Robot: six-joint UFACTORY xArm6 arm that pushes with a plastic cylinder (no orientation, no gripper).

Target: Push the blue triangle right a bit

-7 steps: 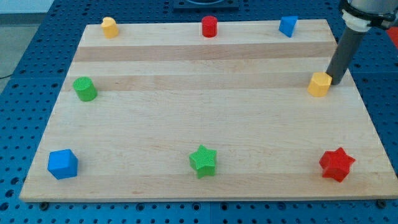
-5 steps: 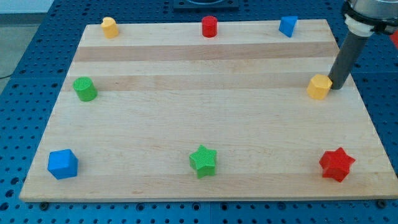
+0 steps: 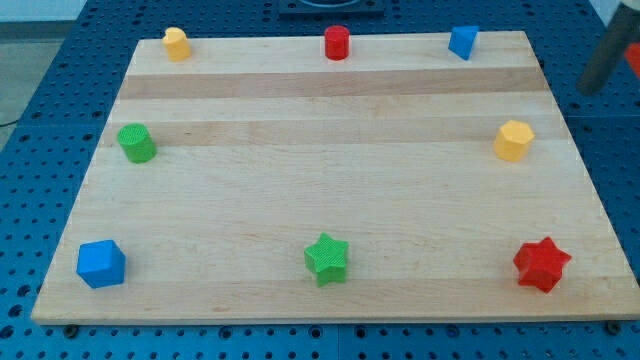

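Observation:
The blue triangle [image 3: 462, 42] sits near the top edge of the wooden board [image 3: 320, 160], toward the view's right. My rod shows as a blurred dark streak at the view's right edge. My tip [image 3: 594, 87] is off the board, over the blue perforated table, to the right of and a little below the blue triangle. It touches no block.
A yellow hexagon [image 3: 513, 140] lies near the right edge. A red cylinder [image 3: 337, 43] and a yellow block [image 3: 176, 44] stand along the top. A green cylinder [image 3: 136, 143] is at left. A blue cube [image 3: 100, 264], green star [image 3: 327, 258] and red star [image 3: 541, 264] line the bottom.
My rod has left the yellow hexagon's right side and moved quickly up and right, off the board. The hexagon stays where it was. No other block moved.

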